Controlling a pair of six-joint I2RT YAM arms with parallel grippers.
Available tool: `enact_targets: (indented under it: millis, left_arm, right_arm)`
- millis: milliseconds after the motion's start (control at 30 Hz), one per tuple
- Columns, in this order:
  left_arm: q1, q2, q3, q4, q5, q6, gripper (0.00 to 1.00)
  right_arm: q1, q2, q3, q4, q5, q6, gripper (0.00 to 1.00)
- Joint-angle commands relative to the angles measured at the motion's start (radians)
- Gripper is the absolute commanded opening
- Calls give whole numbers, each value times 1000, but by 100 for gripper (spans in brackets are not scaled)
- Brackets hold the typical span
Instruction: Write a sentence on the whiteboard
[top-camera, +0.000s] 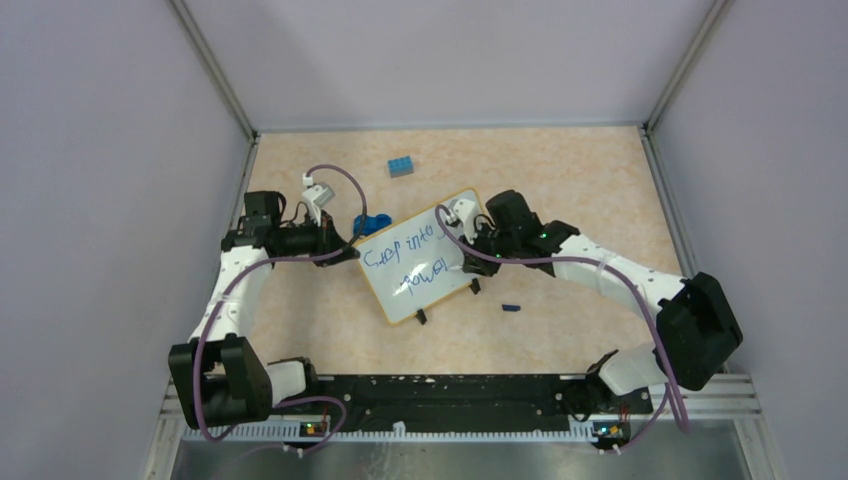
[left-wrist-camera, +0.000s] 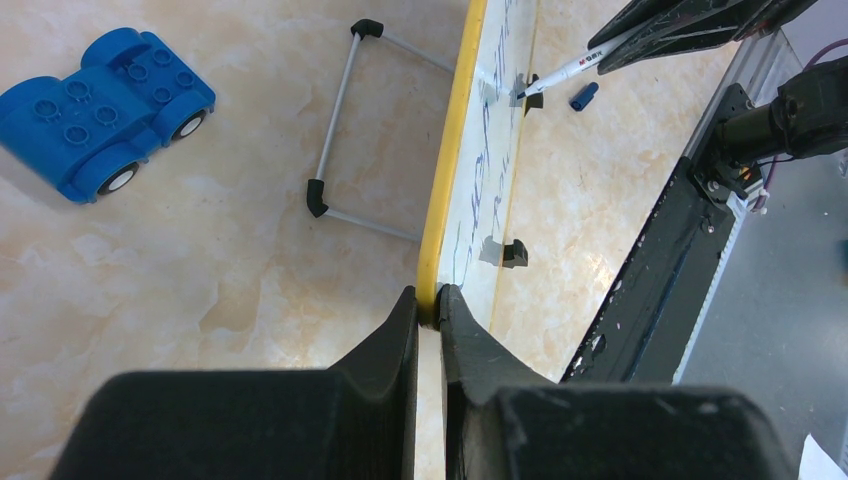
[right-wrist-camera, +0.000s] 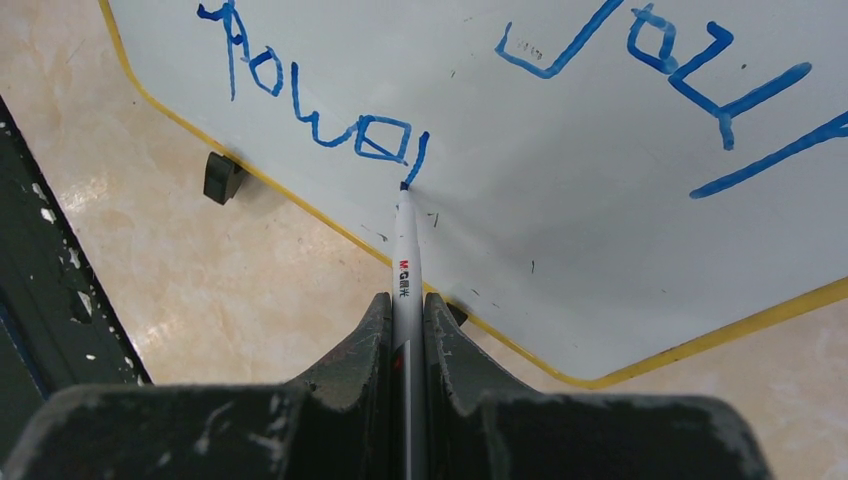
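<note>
The whiteboard with a yellow rim stands tilted on the table on two black clip feet. Blue marker writing runs in two lines across it, also in the right wrist view. My left gripper is shut on the board's left yellow edge. My right gripper is shut on a white marker; its blue tip touches the board at the end of the lower line. The marker also shows in the left wrist view.
A blue toy car lies just behind the board's left end, also in the left wrist view. A blue brick lies at the back. A blue marker cap lies on the table right of the board. The wire stand props the board.
</note>
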Motion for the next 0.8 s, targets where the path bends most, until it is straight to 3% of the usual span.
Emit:
enact_targets:
  millis: [0, 567, 767]
  left_arm:
    - [-9, 4, -24, 2, -39, 31, 0]
    - [-9, 3, -23, 2, -43, 30, 0]
    - [-9, 7, -20, 2, -42, 29, 0]
  right_arm:
    - [-16, -14, 62, 45, 15, 19, 0]
    - [-55, -33, 85, 16, 20, 6, 0]
    - [-53, -62, 117, -46, -108, -46, 0]
